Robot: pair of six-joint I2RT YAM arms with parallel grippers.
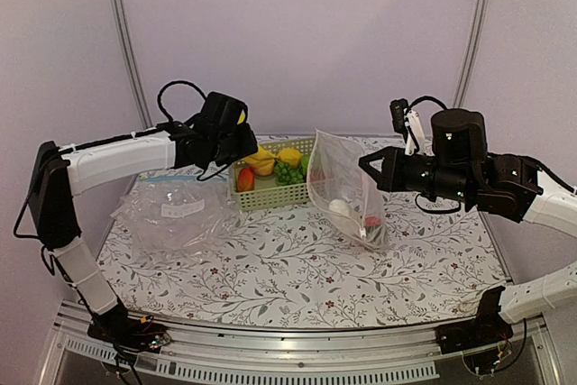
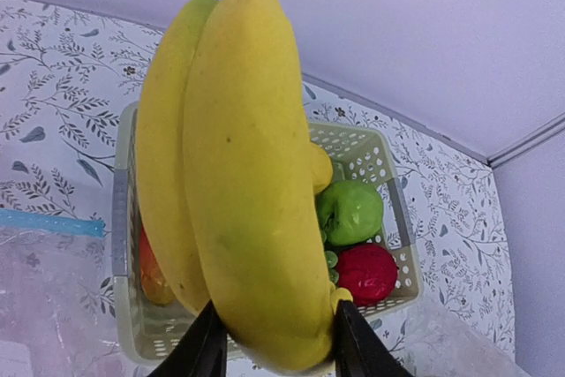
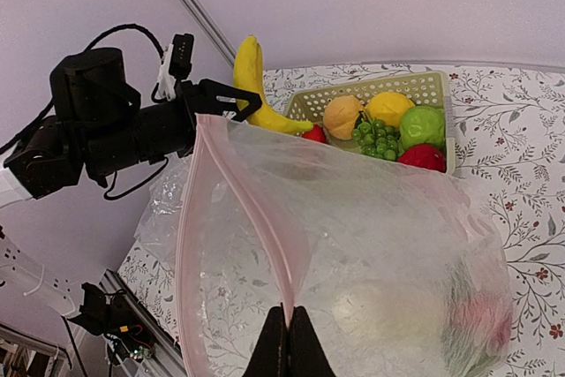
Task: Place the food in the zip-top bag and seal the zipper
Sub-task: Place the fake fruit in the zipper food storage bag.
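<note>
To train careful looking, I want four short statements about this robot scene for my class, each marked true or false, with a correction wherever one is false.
1. The left gripper holds the banana. True.
2. The right gripper is open, clear of the zip-top bag. False: it is shut on the pink zipper at the bag's mouth.
3. The green grapes lie inside the bag. False: they lie in the basket.
4. A white piece lies inside the zip-top bag. True.
</note>
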